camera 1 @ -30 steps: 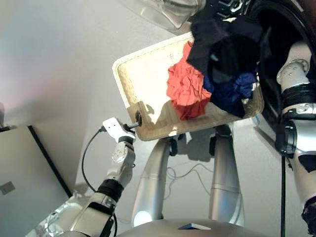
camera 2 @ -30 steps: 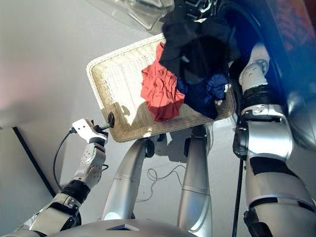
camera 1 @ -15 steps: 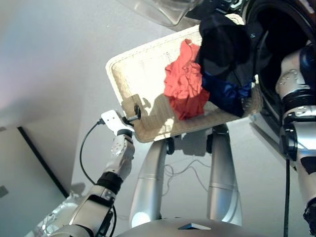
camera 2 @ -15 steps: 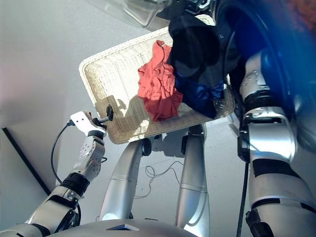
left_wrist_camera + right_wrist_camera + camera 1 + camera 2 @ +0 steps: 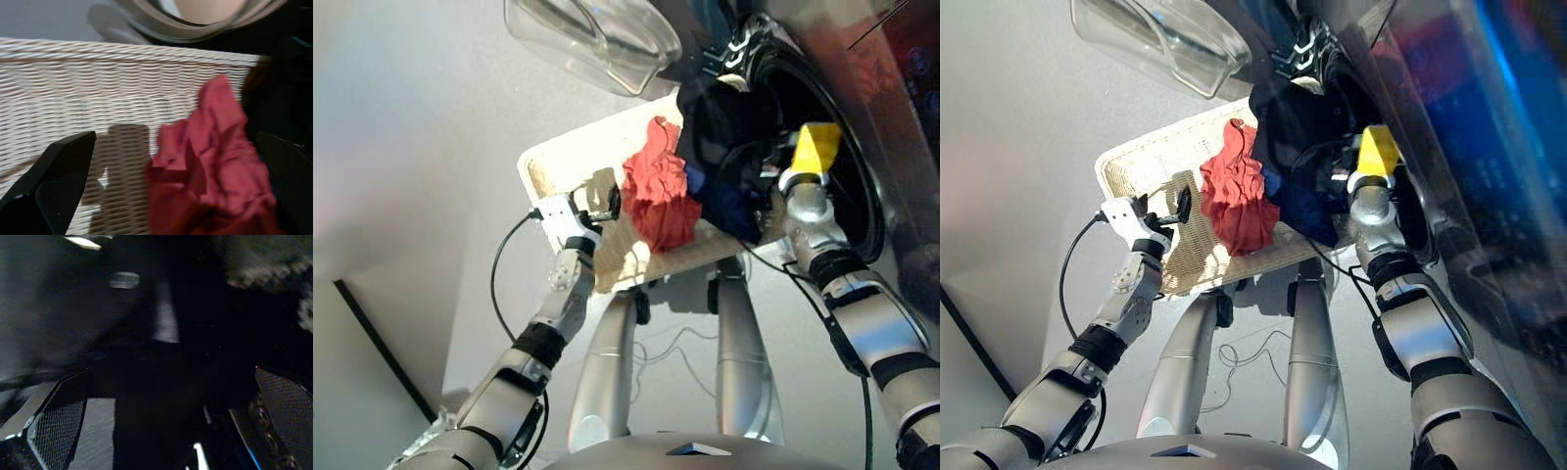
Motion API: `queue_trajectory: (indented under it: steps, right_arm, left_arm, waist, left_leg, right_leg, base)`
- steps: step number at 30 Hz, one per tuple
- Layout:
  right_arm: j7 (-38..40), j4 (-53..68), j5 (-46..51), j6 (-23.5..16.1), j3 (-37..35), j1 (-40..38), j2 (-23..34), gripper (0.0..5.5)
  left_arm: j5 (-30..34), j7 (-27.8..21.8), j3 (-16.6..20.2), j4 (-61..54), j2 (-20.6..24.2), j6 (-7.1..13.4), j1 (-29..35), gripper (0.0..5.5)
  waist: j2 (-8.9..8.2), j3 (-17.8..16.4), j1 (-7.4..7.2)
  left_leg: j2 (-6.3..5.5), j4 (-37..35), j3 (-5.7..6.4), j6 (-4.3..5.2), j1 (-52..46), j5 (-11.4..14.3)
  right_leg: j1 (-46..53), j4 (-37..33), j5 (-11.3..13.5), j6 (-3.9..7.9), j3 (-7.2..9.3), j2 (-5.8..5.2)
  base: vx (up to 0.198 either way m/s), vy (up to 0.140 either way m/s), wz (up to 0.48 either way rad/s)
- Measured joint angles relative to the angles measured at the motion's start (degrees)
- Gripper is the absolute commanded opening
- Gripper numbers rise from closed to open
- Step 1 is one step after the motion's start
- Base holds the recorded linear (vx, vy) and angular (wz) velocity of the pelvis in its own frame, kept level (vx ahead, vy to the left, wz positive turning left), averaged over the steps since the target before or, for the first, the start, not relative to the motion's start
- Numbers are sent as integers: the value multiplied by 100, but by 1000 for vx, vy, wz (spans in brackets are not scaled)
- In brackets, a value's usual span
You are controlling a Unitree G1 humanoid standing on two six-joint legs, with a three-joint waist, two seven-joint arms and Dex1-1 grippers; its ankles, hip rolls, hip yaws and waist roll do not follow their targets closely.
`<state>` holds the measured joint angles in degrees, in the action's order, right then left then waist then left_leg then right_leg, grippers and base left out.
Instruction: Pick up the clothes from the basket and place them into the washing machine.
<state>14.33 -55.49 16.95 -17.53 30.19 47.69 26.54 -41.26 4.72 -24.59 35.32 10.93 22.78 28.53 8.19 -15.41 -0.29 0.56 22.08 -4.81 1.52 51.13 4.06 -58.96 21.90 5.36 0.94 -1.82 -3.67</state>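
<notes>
Materials and finishes, basket and washing machine

Basket (image 5: 98, 68): cream woven wicker, ribbed and matt, weave rows plain in the left wrist view. Coral-red garment (image 5: 658, 196): soft crumpled cloth, matt, deeply creased. Black garment (image 5: 724, 122): dull cloth, no sheen. Navy garment (image 5: 729, 211): matt cloth, folds hard to read. Washing machine (image 5: 891, 147): dark front panel, glossy and reflective. Door (image 5: 592, 44): clear glass, smooth and shiny, with bright highlights. Left end effector (image 5: 161, 191): black fingers (image 5: 54, 186), matt plastic look with a fine mesh-textured pad. Robot arm shells (image 5: 1449, 392): smooth silver-grey, satin finish, with black bands.
</notes>
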Motion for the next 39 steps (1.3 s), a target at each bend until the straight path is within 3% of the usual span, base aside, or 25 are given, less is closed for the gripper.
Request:
queue_trajectory:
  steps: [4,8,13,21,25,26,27,28,39]
  right_arm:
    - [8,537,-700,89,421,-203,-72,550]
    - [3,1160,-1297,108,733,-232,-212,550]
    - [60,1628,-1671,113,740,-184,-173,550]
    - [183,2080,-1903,127,774,-100,-76,550]
    - [174,2450,-1904,125,768,-155,-18,550]
    - [171,2463,-1906,124,773,-164,-34,550]
    - [170,2463,-1908,124,780,-173,-45,550]
    - [166,2463,-1959,123,784,-176,-60,550]
    - [104,2485,-2014,119,780,-393,-107,550]
  left_arm:
    - [98,25,-22,439,-198,-69,243,550]
    - [347,152,-174,1033,-273,-157,508,550]
    - [585,372,-190,1457,-369,-240,770,550]
    - [745,496,19,1841,-288,-369,1191,550]
    - [788,493,130,1993,-197,-445,1372,550]
    - [804,493,131,2020,-166,-448,1409,315]
    - [829,488,133,2028,-143,-449,1437,43]
    - [830,484,136,2040,-126,-452,1479,0]
    - [738,415,239,1899,-115,-452,1462,0]
  waist:
    - [-98,43,-15]
    - [-237,99,-131]
    - [-317,132,-132]
    - [-365,140,-284]
    - [-406,135,-348]
    - [-409,136,-376]
    - [-410,136,-390]
    - [-416,137,-412]
    - [-511,189,-478]
  left_leg:
    - [8,18,3,2,1,0]
    - [20,120,-3,-1,183,12]
    - [66,319,-4,-2,572,34]
    - [241,1175,-45,-43,1419,386]
    - [278,1626,4,-36,1804,574]
    - [291,1704,11,-34,1867,601]
    - [311,1748,13,-36,1914,624]
    - [323,1794,12,-53,1951,655]
    - [335,1691,9,-19,1900,652]
  right_leg:
    - [4,2,2,-3,9,32]
    - [-127,-30,3,20,4,55]
    - [-402,-90,127,2,2,96]
    - [-1061,241,111,55,-71,267]
    - [-1432,555,55,89,-181,368]
    - [-1480,599,48,94,-187,386]
    - [-1511,622,48,93,-186,403]
    - [-1538,625,49,94,-186,416]
    - [-1533,612,39,74,-168,371]
  base:
    - [0,0,0]
    - [0,0,0]
    - [0,0,0]
    - [-1,1,-25]
    - [-2,8,-163]
    - [0,0,0]
    - [0,0,0]
    - [0,0,0]
    - [0,0,0]
